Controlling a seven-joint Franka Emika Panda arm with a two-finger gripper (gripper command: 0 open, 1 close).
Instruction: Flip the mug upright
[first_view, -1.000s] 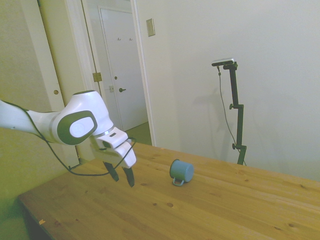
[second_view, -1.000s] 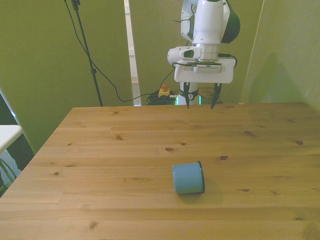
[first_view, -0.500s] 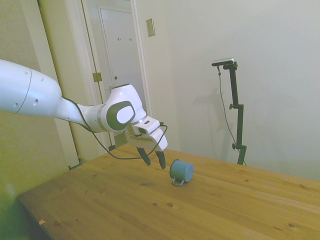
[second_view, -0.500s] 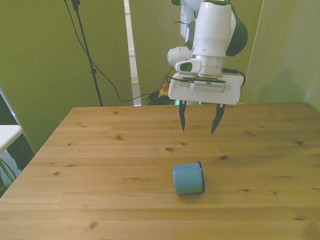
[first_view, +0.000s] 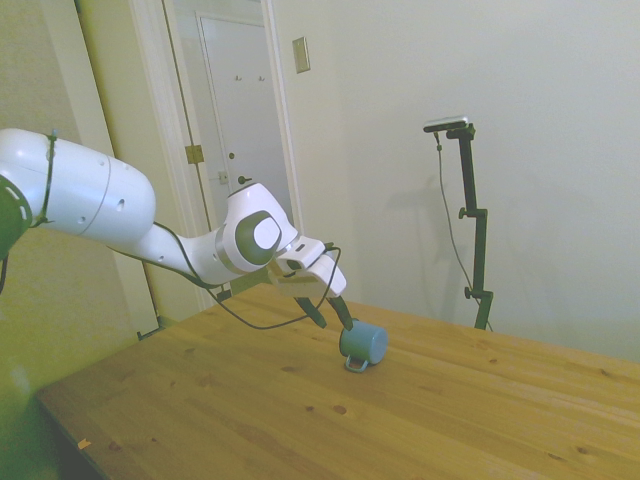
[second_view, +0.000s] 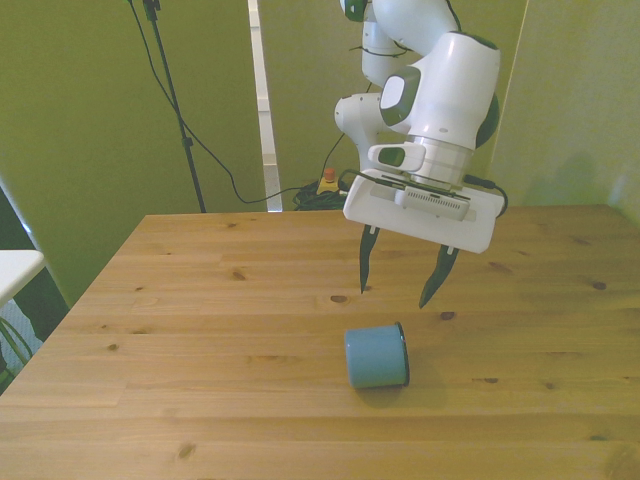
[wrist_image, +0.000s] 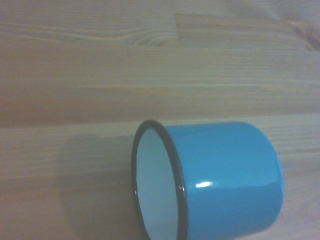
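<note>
A yellow-green cast was seen over the side and front views, and everything was lit pretty softly and evenly, with only faint shadows thrown under the mug (second_view: 376, 356) onto the table (second_view: 200, 330). The wrist view was rendered a bit soft and hazy, though a small white glare spot was picked up on the mug's blue side.

The arm reaches forward, end effector (second_view: 400, 283) tilted, fingers spread apart.

Blue mug (second_view: 376, 357) w/ dark rim, pale inside, on its side on table (second_view: 200, 330).
</note>
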